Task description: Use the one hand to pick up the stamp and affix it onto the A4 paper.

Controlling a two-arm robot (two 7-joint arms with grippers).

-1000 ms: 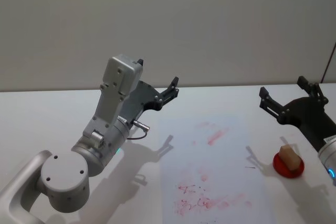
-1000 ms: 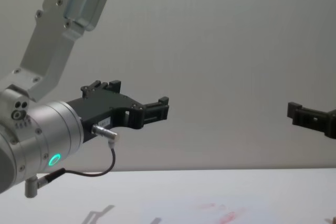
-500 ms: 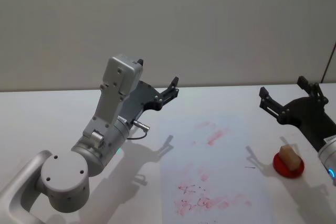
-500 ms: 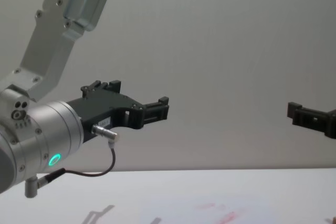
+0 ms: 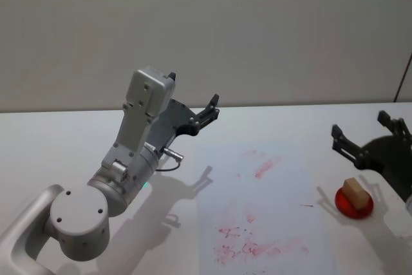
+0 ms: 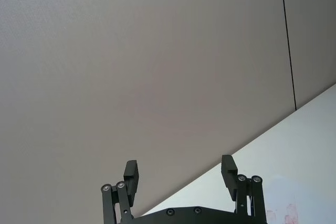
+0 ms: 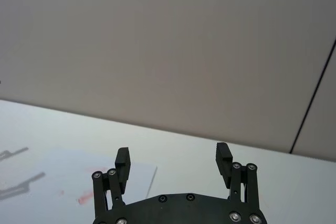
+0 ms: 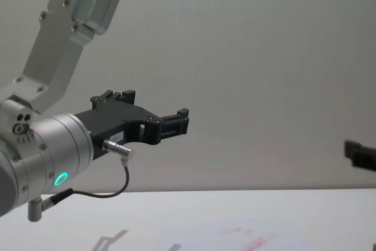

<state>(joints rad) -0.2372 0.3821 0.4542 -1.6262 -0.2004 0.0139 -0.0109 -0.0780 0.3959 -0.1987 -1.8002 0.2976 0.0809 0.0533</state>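
Observation:
The stamp (image 5: 353,189) is a tan block standing on a round red ink pad (image 5: 355,204) at the right of the table. My right gripper (image 5: 359,124), the hand, hovers open just behind and above it, apart from it; the right wrist view shows the same gripper (image 7: 173,156) with nothing between its ridged fingers. The A4 paper (image 5: 257,204) lies flat in the middle, marked with red and pink smears, and it lies to the left of the hand. My left gripper (image 5: 193,89) is raised open at the left, well above the table.
The white table (image 5: 58,140) runs back to a grey wall. The big silver left arm (image 5: 129,159) rises over the table's left part. In the chest view one black finger (image 8: 359,153) of the right gripper shows at the right edge.
My right gripper has shifted to the right and lower, closer over the stamp. The left arm, the stamp and the paper have stayed put.

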